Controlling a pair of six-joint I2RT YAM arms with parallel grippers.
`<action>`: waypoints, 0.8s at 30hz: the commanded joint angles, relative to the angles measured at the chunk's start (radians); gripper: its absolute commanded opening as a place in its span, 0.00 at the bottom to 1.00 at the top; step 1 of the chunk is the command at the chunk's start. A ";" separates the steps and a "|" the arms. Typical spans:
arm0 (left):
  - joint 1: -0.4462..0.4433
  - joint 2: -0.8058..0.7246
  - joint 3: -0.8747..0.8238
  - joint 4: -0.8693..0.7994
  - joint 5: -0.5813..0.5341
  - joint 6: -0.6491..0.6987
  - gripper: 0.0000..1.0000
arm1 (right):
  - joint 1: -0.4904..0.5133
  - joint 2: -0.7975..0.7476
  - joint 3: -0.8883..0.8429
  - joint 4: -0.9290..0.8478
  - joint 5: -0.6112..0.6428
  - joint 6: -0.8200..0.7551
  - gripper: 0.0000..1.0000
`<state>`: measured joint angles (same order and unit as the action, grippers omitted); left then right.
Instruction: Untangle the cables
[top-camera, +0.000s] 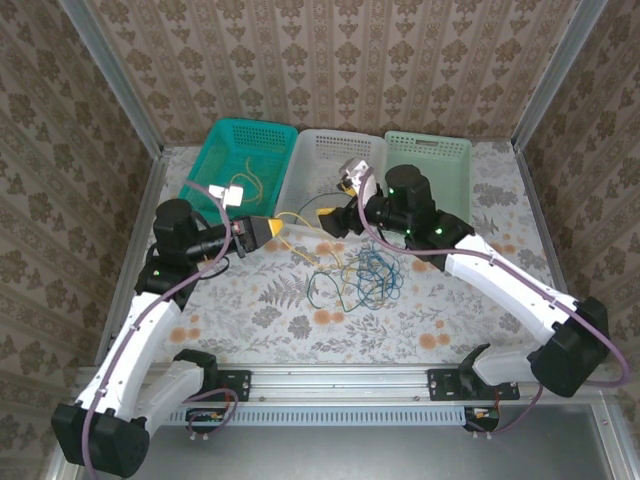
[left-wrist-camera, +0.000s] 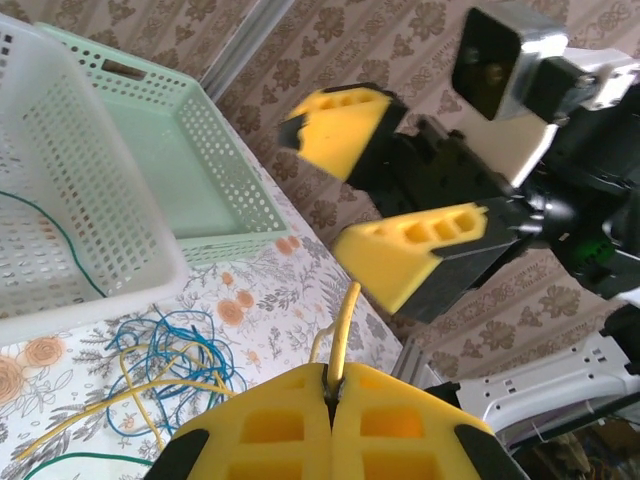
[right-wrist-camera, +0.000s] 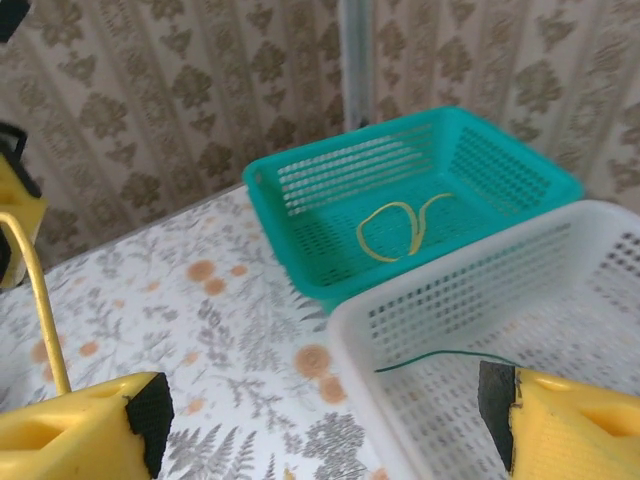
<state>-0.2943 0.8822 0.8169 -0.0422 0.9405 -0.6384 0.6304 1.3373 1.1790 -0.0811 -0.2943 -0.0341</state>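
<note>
A tangle of blue, yellow and green cables (top-camera: 362, 276) lies on the flowered table, in front of the baskets. My left gripper (top-camera: 268, 230) is shut on a yellow cable (left-wrist-camera: 346, 325) that pokes up between its closed fingertips (left-wrist-camera: 333, 385) and trails back toward the tangle (left-wrist-camera: 165, 362). My right gripper (top-camera: 328, 222) faces it at close range, jaws wide apart (left-wrist-camera: 318, 188) with nothing between them. In the right wrist view the open gripper (right-wrist-camera: 320, 430) hangs over the white basket's corner, the yellow cable (right-wrist-camera: 36, 300) standing at its left.
Three baskets stand in a row at the back: teal (top-camera: 222, 150) holding a loose yellow cable (right-wrist-camera: 398, 226), white (top-camera: 320, 148) holding a thin green cable (right-wrist-camera: 440, 357), and pale green (top-camera: 455, 160). Patterned walls close in on three sides.
</note>
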 joint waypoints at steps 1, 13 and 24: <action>-0.014 0.009 0.051 -0.046 0.039 0.073 0.00 | 0.016 0.044 0.041 -0.082 -0.127 -0.037 0.84; -0.037 0.043 0.076 -0.110 0.037 0.136 0.00 | 0.037 0.074 0.049 -0.119 -0.200 -0.051 0.82; -0.037 0.042 0.078 -0.158 0.029 0.174 0.00 | 0.025 0.004 0.031 -0.126 -0.110 -0.056 0.82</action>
<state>-0.3267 0.9237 0.8600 -0.1833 0.9581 -0.4995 0.6605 1.3750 1.2045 -0.2070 -0.4454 -0.0772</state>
